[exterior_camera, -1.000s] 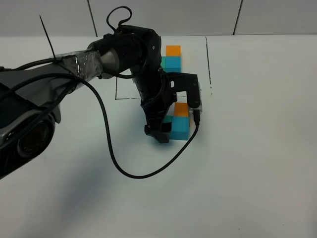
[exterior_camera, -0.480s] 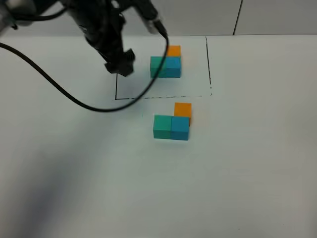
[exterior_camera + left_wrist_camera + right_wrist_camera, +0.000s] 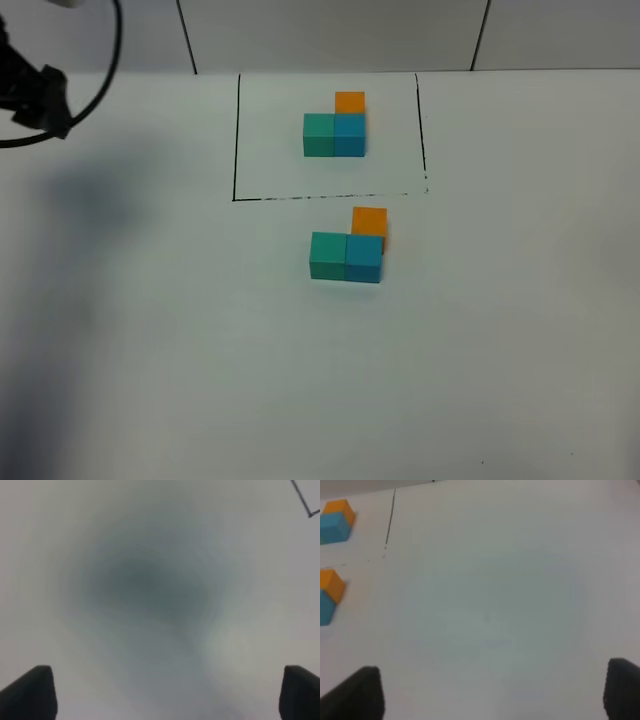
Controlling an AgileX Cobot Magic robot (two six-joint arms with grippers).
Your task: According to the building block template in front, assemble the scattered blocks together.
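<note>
Both my jaws spread wide, grasping nothing. Three loose matte cubes (image 3: pixel 349 250), teal, blue, orange, sit joined in L on white bench (image 3: pixel 500 330), just outside black-framed three-cube template (image 3: pixel 336 127), echoing its layout. Assembly looks complete, judging by match.

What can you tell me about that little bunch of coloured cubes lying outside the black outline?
The unframed cluster of three small matte cubes lies flat on the white table, just in front of the thin black drawn rectangle. A teal-green cube and a blue cube sit side by side, touching; an orange cube sits behind the blue one, making an L. No gripper touches it.
</note>
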